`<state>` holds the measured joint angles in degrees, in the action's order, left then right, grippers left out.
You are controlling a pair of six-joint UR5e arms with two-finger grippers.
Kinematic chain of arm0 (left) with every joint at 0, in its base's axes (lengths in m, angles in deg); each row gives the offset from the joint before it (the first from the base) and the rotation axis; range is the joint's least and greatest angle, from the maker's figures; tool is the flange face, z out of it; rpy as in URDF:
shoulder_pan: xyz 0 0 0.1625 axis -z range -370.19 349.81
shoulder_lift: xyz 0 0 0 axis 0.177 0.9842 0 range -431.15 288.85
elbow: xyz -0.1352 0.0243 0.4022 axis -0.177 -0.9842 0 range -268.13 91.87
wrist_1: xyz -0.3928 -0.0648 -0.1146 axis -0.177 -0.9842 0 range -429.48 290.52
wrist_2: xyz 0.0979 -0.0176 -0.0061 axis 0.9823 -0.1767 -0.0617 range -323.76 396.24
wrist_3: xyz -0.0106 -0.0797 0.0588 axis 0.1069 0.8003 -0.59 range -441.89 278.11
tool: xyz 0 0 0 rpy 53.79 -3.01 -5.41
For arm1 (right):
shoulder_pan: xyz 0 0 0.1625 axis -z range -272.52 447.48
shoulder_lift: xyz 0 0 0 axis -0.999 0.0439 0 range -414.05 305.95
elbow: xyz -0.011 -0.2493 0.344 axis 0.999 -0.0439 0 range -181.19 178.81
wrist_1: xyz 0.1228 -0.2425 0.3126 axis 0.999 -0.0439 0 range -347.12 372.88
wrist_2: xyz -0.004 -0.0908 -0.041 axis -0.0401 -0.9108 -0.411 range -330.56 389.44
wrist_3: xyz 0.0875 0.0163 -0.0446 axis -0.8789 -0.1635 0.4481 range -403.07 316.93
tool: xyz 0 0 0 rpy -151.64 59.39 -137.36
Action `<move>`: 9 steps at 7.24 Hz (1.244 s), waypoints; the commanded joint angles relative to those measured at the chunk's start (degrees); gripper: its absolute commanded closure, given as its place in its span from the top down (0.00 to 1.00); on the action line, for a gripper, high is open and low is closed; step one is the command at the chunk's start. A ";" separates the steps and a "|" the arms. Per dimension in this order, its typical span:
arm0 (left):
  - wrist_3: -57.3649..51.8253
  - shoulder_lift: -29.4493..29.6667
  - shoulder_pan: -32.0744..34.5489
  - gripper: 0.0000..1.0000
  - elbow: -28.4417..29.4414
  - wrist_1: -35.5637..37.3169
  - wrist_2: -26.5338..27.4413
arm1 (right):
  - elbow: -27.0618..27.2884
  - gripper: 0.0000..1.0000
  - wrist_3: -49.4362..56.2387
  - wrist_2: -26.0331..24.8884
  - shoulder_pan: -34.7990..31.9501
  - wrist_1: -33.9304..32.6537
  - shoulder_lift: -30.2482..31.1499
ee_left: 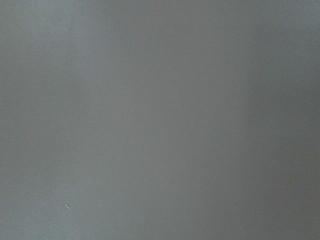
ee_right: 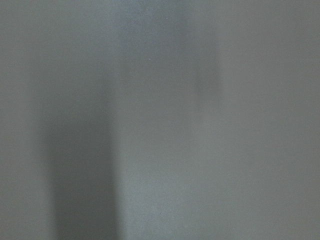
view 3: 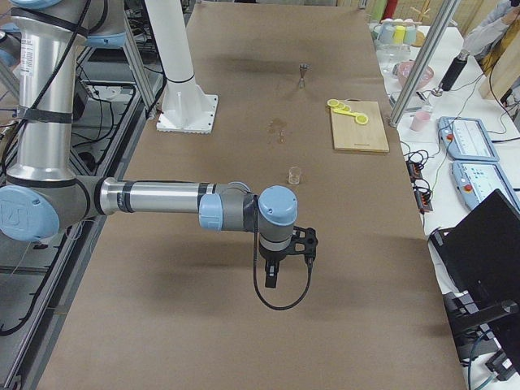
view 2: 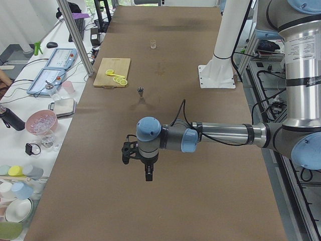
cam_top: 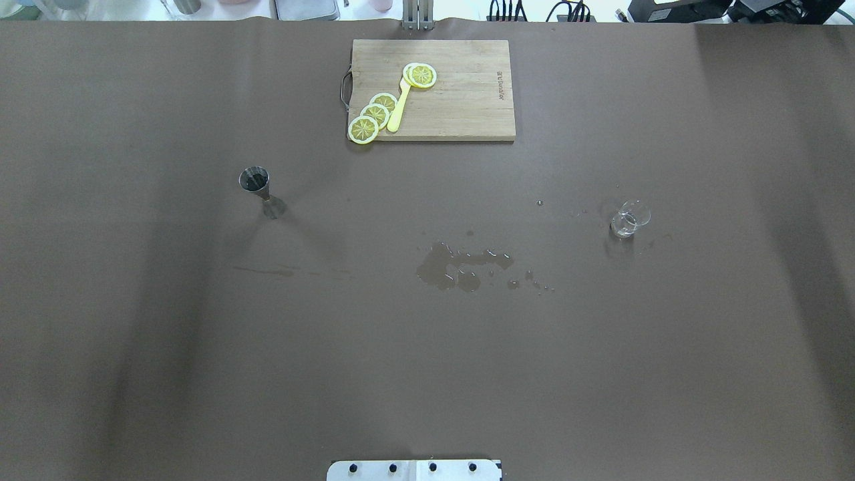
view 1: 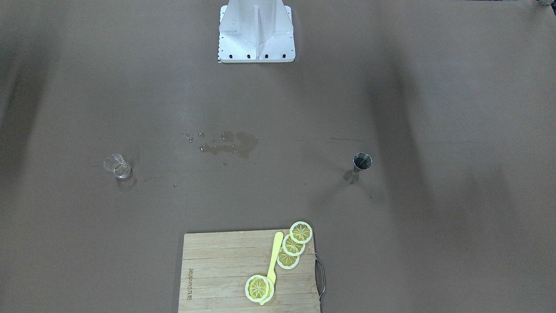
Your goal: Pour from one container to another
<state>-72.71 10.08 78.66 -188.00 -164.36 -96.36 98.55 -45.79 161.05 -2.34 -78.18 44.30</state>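
Because each gripper showed only in a side view, it could not be told whether the fingers of the left gripper (view 2: pixel 149 174) or the right gripper (view 3: pixel 271 281) were apart or together. Both hung over bare table (cam_top: pixel 427 374), well apart from either vessel.

Seen from overhead, with the puddle (cam_top: pixel 461 267) as the dial's centre, the glass beaker (cam_top: pixel 630 219) stood at about two o'clock, upright as far as could be told, with droplets near it. The steel jigger (cam_top: pixel 256 182) stood on its narrow foot at about ten o'clock. The cutting board (cam_top: pixel 467 100) with lemon slices (cam_top: pixel 376 113) lay at twelve.

The beaker would likely handle as light, rigid, brittle and slick, perhaps wet on the outside. A gentle squeeze across its wall at mid-height, clear of the lip, looked the safest hold. The jigger looked light and tippy, and was best steadied at its waist.
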 commanded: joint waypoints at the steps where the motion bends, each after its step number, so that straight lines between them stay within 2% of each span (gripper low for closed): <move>1: 0.04 0.07 0.00 0.99 -0.07 0.14 -0.03 | 0.18 1.00 0.00 -0.04 0.00 0.00 0.00; 9: -0.04 -0.46 0.70 0.99 -0.07 0.05 -0.12 | 0.45 1.00 0.09 -0.12 -0.09 0.00 -0.18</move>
<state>-72.75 9.59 79.33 -188.04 -164.31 -96.48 99.00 -45.72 160.94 -2.36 -78.18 44.20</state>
